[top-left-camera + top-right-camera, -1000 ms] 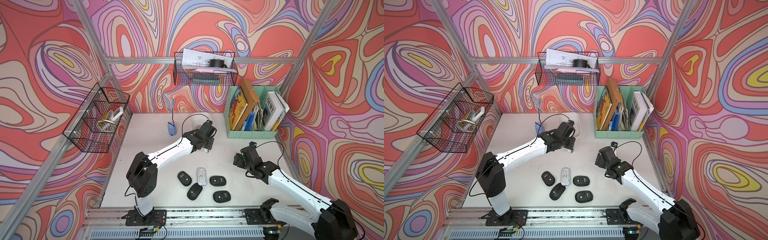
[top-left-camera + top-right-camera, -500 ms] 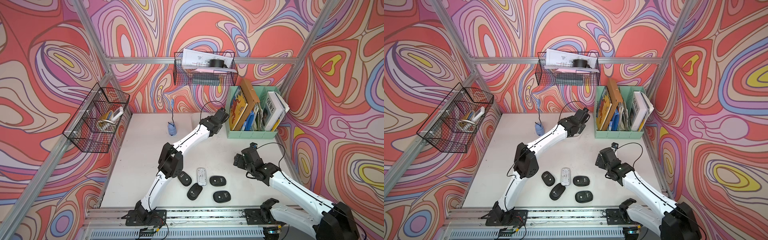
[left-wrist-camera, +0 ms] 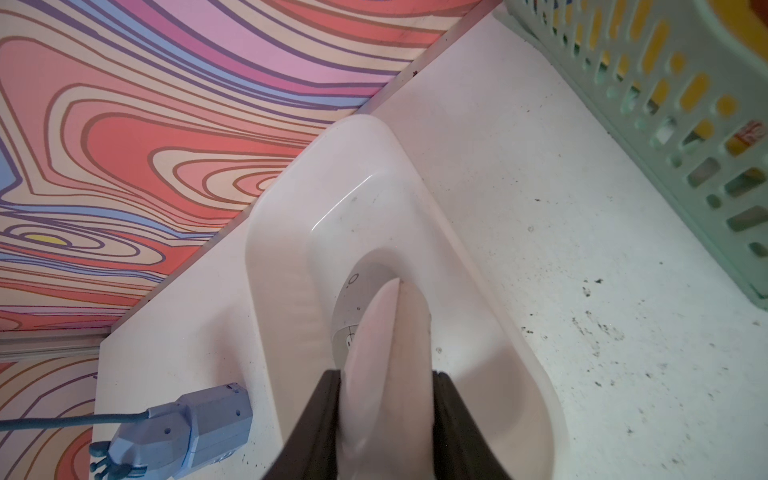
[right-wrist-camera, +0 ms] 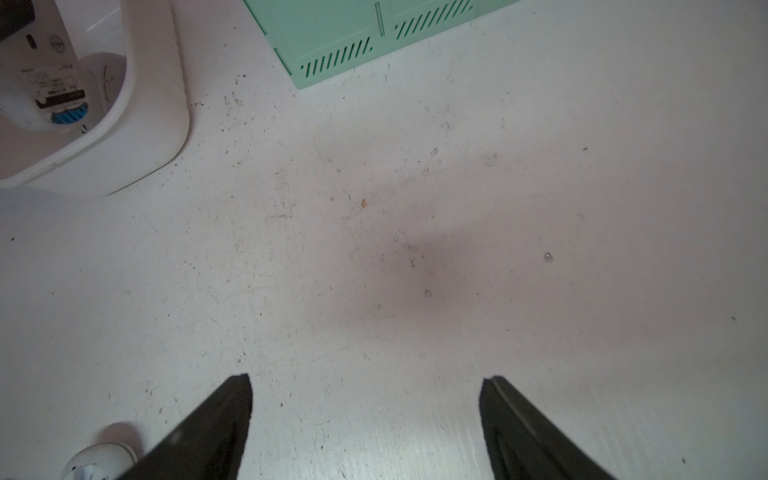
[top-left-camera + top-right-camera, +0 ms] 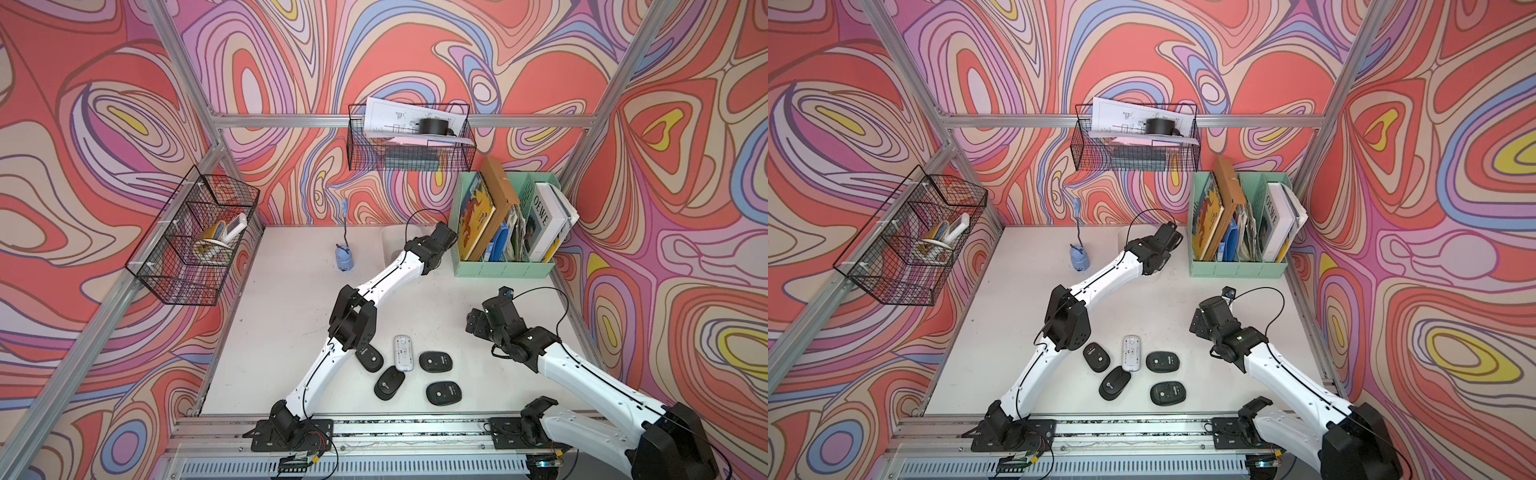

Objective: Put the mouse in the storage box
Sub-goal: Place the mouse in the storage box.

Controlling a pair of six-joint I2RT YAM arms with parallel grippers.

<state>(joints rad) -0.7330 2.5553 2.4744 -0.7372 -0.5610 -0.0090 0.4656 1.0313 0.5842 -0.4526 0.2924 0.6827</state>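
- While the left gripper is clamped on the white mouse, the mouse sits on edge between the two black fingers, above the interior of the storage box.
- Right wrist view: the mouse stands upright with its labelled underside facing the camera. Its lower end is below the box rim and inside the walls. Contact with the box floor cannot be determined.
- The storage box rests at the rear of the table, near the mint-green file organizer. A strip of bare table separates the two.
- The right gripper has its jaws spread wide and holds nothing. It hangs over bare table, well apart from the box.
- Four black mice and one pale mouse lie grouped at the front of the table.
- A blue device stands on the table on the side of the box away from the organizer.
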